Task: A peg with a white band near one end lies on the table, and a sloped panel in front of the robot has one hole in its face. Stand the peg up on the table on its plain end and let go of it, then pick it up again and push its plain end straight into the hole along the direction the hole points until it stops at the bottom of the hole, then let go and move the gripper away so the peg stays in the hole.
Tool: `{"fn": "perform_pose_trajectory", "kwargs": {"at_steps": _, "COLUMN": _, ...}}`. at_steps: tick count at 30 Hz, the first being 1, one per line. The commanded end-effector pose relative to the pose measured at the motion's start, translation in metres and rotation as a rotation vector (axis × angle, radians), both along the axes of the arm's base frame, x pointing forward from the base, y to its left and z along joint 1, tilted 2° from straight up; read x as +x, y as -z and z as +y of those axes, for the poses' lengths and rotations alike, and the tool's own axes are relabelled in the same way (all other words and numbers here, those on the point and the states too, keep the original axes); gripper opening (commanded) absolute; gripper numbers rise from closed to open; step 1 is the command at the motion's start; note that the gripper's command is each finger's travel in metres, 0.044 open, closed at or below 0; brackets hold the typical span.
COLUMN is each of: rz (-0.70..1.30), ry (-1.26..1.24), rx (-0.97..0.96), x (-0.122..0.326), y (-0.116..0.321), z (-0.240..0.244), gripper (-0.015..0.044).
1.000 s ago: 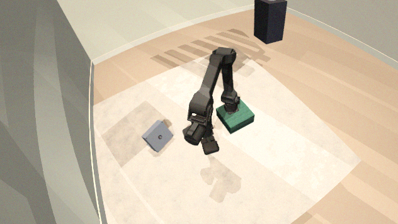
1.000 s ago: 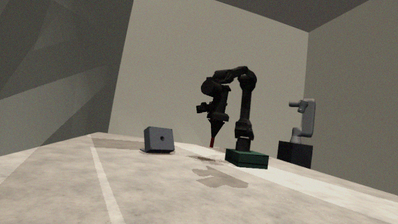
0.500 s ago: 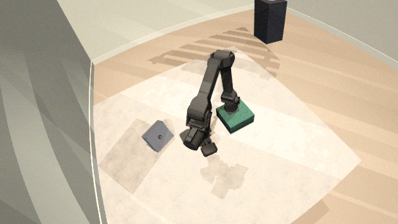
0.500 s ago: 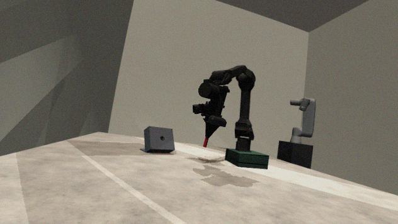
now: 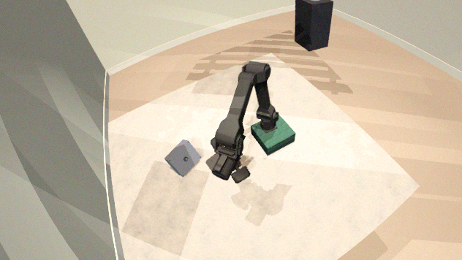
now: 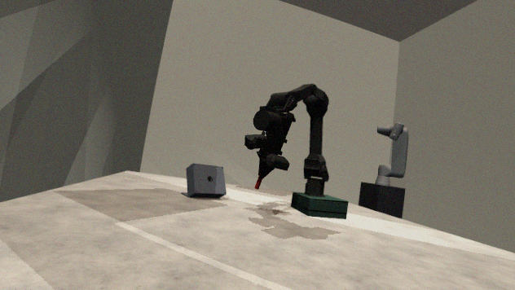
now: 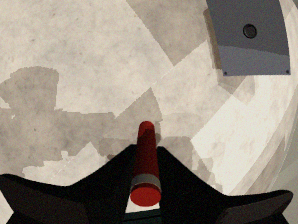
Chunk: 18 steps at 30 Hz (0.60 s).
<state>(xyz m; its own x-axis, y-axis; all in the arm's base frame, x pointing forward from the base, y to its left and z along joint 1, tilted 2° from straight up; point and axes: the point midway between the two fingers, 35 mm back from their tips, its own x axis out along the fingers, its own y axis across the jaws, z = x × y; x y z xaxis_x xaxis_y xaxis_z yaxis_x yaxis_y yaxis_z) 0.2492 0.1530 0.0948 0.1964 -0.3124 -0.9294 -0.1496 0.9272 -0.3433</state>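
Note:
The red peg (image 6: 257,184) (image 7: 146,157) is held between the fingertips of my gripper (image 6: 261,176) (image 7: 147,151), which is shut on it. In the wrist view its white-banded end is nearest the camera and its plain end points away. In the exterior view the plain end points down and slightly left, above the table. In the top view the arm hides the peg and fingertips. The grey sloped panel (image 5: 179,159) (image 6: 197,181) (image 7: 250,57) stands to the left of the gripper in the top and exterior views and at the upper right in the wrist view. Its dark hole (image 5: 186,159) (image 6: 210,178) (image 7: 249,31) is uncovered.
The arm stands on a green base block (image 5: 272,139) (image 6: 322,205), right of the panel. The pale table top (image 5: 322,193) (image 6: 163,252) carries shadows of the arm. A dark pedestal (image 5: 312,27) (image 6: 382,199) with a grey arm (image 6: 399,152) stands in the background.

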Motion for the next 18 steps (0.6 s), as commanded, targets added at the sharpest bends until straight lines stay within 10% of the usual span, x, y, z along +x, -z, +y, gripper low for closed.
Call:
{"fn": "perform_pose_trajectory", "kwargs": {"at_steps": 1, "rz": 0.003, "ry": -0.035, "rx": -0.046, "x": 0.005, "y": 0.002, "z": -0.002, "gripper": 0.0}}
{"fn": "perform_pose_trajectory", "kwargs": {"at_steps": 18, "rz": -0.002, "ry": -0.19, "rx": -0.238, "x": 0.026, "y": 0.002, "z": -0.011, "gripper": 0.0}}
